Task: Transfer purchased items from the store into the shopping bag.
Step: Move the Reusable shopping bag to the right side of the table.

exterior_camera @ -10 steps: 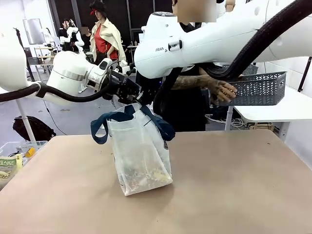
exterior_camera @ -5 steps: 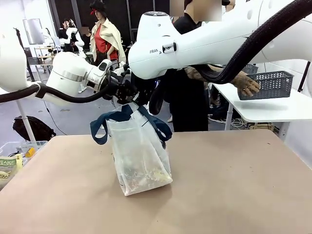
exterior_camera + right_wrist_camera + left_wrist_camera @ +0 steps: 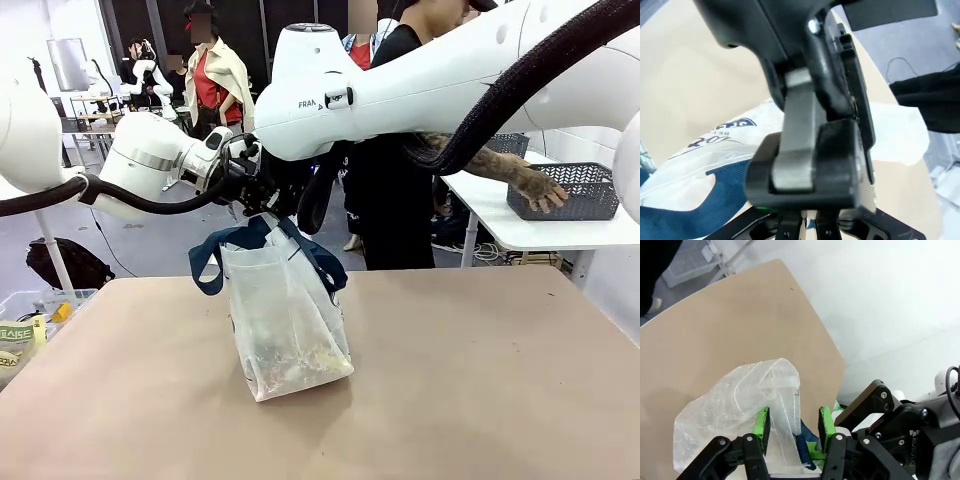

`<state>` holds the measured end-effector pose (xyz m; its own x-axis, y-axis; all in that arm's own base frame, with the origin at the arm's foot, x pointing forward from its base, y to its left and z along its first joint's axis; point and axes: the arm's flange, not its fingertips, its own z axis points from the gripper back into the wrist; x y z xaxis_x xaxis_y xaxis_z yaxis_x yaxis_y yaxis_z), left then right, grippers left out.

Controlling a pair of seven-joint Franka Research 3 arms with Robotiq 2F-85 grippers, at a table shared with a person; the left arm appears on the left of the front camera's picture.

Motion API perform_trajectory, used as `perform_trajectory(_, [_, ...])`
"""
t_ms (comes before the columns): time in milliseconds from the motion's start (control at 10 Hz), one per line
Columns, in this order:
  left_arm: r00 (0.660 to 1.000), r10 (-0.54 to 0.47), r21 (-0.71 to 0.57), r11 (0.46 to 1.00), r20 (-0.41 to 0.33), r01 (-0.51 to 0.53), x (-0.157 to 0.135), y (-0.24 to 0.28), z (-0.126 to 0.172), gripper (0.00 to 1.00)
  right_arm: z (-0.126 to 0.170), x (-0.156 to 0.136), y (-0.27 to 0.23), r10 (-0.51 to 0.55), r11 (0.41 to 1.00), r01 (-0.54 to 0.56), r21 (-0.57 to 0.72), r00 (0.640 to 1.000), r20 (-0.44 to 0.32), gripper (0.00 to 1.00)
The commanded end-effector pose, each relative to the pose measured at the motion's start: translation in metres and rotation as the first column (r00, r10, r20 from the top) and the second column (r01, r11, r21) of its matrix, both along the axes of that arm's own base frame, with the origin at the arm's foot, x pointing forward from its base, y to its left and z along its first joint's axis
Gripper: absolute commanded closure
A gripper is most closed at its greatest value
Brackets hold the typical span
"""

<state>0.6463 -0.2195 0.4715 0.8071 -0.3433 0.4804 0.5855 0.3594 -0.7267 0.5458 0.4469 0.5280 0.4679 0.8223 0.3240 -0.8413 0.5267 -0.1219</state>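
Front: both grippers meet above the bag [image 3: 285,320] mid-table; the basket [image 3: 572,192] sits far right (person's hand on it). Left wrist: left gripper [image 3: 792,422] half-closed, open around the rim. Right wrist: right gripper [image 3: 807,220] shut tight; the rim could slip, slumping the bag.

A tan table [image 3: 480,380] fills the foreground, a clear bin [image 3: 25,325] of packets sits at its left edge, a black bag [image 3: 65,262] lies on the floor behind, and a white side table [image 3: 560,228] stands at right.
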Motion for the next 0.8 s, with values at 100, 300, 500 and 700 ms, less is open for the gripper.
perform_trajectory(100, [0.997,-0.002,0.032,0.999,-0.071,0.005,0.0074,-0.0117,0.0084,0.47,-0.0057,0.0033,0.0116,0.037,0.999,-0.037,-0.007,0.999,0.029,1.00])
perform_trajectory(300, [0.996,0.022,0.067,0.998,-0.084,-0.016,0.0084,-0.0138,0.0071,0.47,-0.0059,0.0013,0.0115,0.037,0.999,-0.036,-0.007,0.999,0.036,1.00])
perform_trajectory(500, [0.995,0.048,0.087,0.995,-0.090,-0.040,0.0095,-0.0137,0.0073,0.86,-0.0055,0.0000,0.0105,0.036,0.999,-0.036,-0.005,0.998,0.041,1.00])
perform_trajectory(700, [0.994,0.055,0.088,0.995,-0.097,-0.046,0.0104,-0.0139,0.0077,1.00,-0.0059,-0.0016,0.0102,0.036,0.999,-0.035,-0.005,0.998,0.045,1.00])
